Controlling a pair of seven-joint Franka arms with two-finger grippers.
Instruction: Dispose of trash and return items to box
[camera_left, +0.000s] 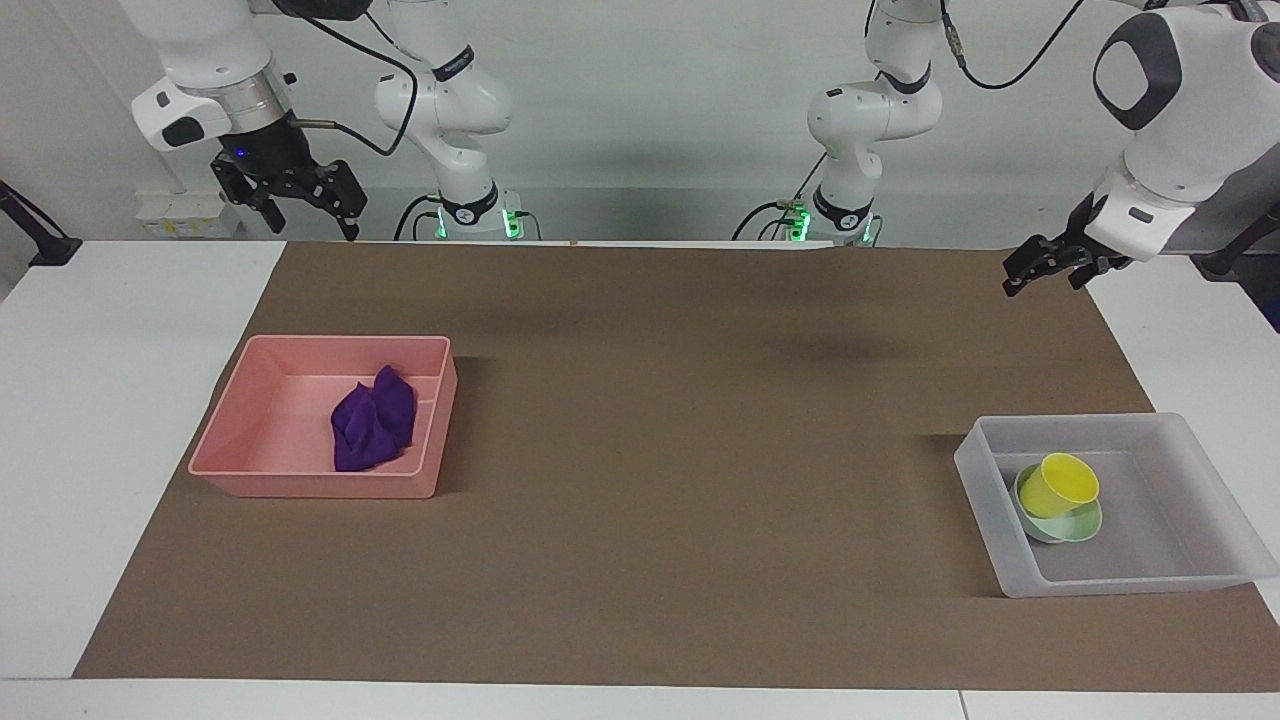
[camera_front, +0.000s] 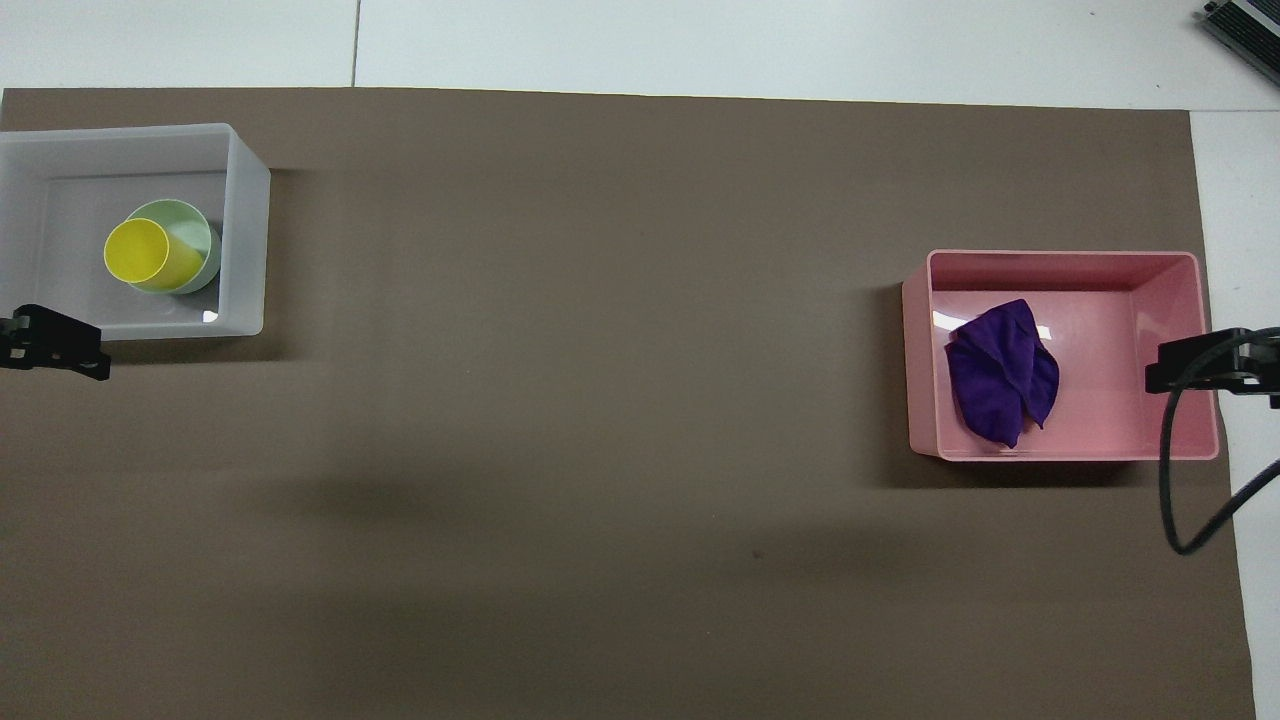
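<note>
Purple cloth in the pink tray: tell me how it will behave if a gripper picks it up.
The purple cloth lies crumpled in soft folds in the pink tray, so it is probably floppy and would droop from a pinch. It looks thin, so likely light. It seems unlikely to roll or break, though a loose fold might slip free.

You will find no text, label, brand, number or sign that can be read anywhere in either view
</note>
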